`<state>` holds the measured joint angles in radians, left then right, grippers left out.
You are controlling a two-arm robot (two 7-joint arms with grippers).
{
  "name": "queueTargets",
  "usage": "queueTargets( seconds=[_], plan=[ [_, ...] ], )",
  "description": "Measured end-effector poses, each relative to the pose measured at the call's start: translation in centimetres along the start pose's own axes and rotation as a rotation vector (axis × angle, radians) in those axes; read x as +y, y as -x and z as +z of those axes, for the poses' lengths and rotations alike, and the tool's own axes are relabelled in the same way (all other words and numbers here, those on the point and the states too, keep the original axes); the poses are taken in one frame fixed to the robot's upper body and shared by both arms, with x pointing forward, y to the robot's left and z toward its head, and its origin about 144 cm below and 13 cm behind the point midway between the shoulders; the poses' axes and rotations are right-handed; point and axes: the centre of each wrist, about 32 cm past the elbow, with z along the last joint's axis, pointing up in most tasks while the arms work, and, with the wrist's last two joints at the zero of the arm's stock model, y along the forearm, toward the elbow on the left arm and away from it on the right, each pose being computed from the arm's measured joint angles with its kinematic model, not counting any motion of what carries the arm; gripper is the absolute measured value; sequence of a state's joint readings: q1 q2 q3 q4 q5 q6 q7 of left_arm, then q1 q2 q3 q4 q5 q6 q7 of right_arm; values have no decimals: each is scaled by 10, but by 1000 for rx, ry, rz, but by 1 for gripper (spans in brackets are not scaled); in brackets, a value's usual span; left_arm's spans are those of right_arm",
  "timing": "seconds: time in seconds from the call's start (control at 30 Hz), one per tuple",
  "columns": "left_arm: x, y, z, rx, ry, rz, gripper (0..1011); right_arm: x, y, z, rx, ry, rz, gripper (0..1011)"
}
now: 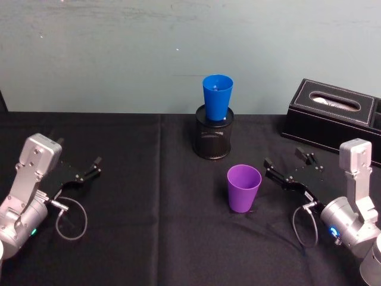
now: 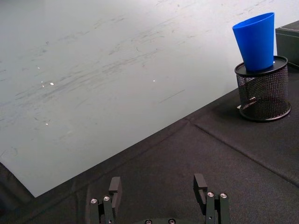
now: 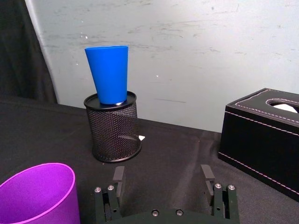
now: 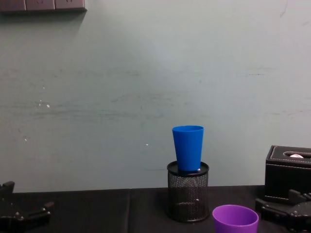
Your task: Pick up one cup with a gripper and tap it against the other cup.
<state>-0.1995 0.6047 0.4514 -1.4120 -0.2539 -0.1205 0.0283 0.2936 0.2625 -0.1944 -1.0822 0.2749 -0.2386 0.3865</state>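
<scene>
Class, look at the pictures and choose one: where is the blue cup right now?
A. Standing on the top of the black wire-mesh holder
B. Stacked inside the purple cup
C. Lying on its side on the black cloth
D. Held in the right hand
A: the blue cup stands upright with its base resting on the flat top of the mesh holder, apart from the purple cup and from both open hands.

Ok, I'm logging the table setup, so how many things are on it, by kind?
Cups: 2, a purple cup on the cloth and a blue cup standing on the holder
Mesh holder: 1
Tissue box: 1
Total: 4
</scene>
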Motion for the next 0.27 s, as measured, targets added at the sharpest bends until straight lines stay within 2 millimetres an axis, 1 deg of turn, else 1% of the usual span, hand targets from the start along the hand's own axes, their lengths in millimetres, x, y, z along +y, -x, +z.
queueTargets(
  seconds=[0.27],
  plan=[
    [0, 0, 0, 0, 0, 0, 1011, 0, 0, 0, 0, 0, 0, 1003]
  ],
)
